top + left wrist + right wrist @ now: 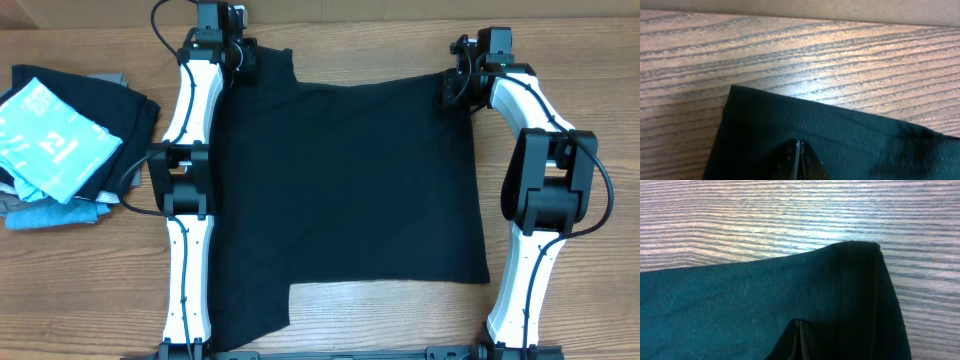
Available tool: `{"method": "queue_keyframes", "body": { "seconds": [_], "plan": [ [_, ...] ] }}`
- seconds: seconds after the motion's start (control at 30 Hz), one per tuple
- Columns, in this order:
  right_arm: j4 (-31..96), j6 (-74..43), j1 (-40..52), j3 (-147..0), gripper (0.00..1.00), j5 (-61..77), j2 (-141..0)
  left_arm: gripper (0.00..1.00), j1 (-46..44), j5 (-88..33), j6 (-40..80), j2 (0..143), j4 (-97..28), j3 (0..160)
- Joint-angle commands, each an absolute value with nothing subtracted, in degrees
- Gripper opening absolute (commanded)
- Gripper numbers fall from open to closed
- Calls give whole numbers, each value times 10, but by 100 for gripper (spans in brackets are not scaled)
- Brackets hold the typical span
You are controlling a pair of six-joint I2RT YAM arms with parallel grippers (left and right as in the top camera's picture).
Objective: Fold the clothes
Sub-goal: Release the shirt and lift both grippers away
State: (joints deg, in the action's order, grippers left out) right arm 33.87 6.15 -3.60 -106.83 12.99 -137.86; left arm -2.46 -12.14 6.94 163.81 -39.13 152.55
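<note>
A black shirt [350, 190] lies spread flat on the wooden table [560, 40], stretching from one gripper across to the other. The left gripper [799, 152] sits at one far corner of the shirt. Its jaws are pressed together, tips meeting on the cloth, with a stitched hem just ahead of it and bare wood beyond. The right gripper [799, 330] sits at the other far corner, jaws also drawn to a point, with a thick folded edge ahead and to its right. Each seems to pinch the fabric, though dark tips on dark cloth make that hard to confirm. Well off to the left gripper's outer side rests a pile of clothes [60, 145] topped with something light blue.
</note>
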Motion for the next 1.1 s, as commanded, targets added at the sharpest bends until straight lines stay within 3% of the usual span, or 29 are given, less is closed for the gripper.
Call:
{"method": "queue_keyframes", "body": {
  "seconds": [0.0,0.1,0.2,0.33,0.4,0.47,0.57,0.63,0.67,0.7,0.83,1.07],
  "plan": [
    [331,59,-37,-1065,12,86,-1409,4,-22,-116,62,1656,-372,1515],
    [315,44,-38,-1084,51,86,-1404,4,-18,-116,65,1635,-388,1576],
    [330,14,-38,-1145,69,86,-1377,4,-15,-111,64,1588,-444,1677],
    [435,14,-39,-1260,82,86,-1325,11,-9,-54,64,1497,-546,1771],
    [557,-11,-46,-1338,86,59,-1291,16,-4,-35,64,1429,-640,1786],
    [651,-22,-55,-1383,88,45,-1265,28,-2,-34,64,1378,-727,1786],
    [782,-31,-78,-1404,94,47,-1216,66,-4,-52,69,1323,-876,1786],
    [856,-33,-95,-1404,100,48,-1192,80,-11,-60,69,1305,-969,1786],
    [890,-39,-103,-1404,100,48,-1185,94,-15,-72,68,1303,-968,1781],
    [933,-56,-111,-1404,100,48,-1183,100,-24,-127,69,1295,-968,1758],
    [971,-88,-125,-1370,100,48,-1171,100,-58,-164,74,1292,-968,1698],
    [971,-127,-129,-1246,100,46,-1088,100,-140,33,119,1181,-968,1440]
  ]
}}
